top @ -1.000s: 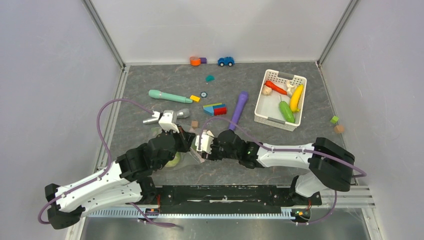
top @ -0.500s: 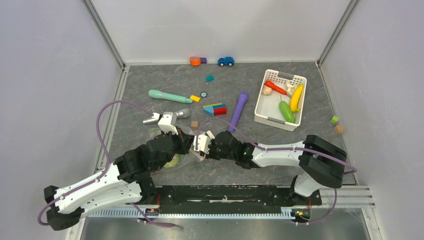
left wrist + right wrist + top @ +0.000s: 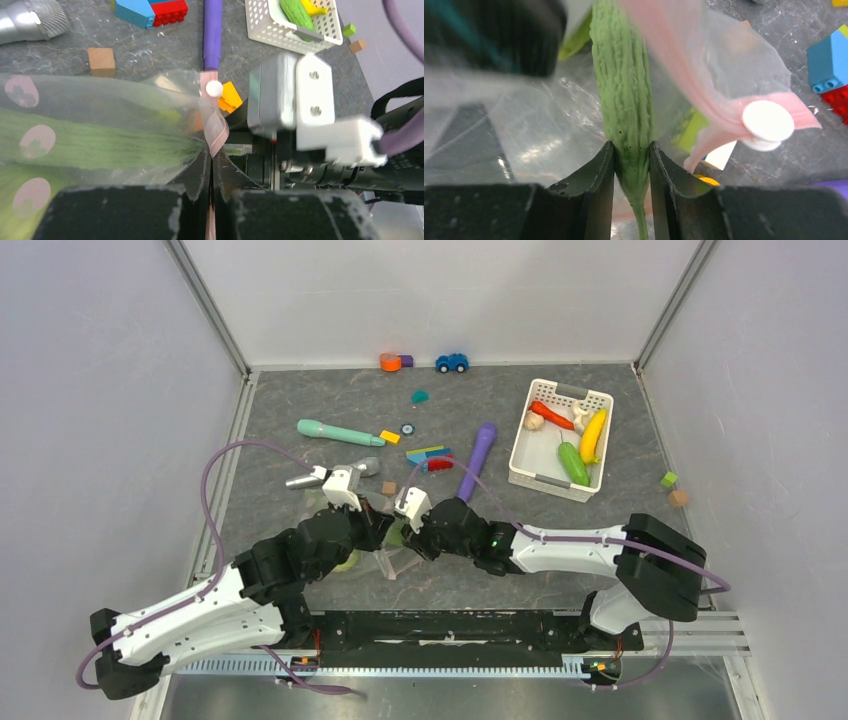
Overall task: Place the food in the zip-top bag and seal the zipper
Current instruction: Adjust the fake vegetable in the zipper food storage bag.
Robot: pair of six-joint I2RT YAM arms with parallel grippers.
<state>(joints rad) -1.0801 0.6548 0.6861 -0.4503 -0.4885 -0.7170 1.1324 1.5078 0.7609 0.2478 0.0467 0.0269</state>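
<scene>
Closing on a cucumber at the mouth of the zip-top bag [image 3: 100,100].

Over the last second the right gripper [image 3: 631,146] narrowed its jaws until they pinched the stem end of the bumpy green cucumber [image 3: 621,75]. That probably meant one more piece was ready to go in, though whether it lay inside the bag could not be told. The left gripper [image 3: 211,157] stayed clamped tight on the zipper [image 3: 214,137], holding the mouth edge up. A fold of that pink strip with its white slider [image 3: 768,122] drooped just beside the cucumber and might snag it. Well beyond the bag, the white basket [image 3: 520,445] held the red chili pepper and banana [image 3: 593,435], so much loading remained. A purple stick [image 3: 477,460] and blocks [image 3: 432,457] lay between bag and basket.
</scene>
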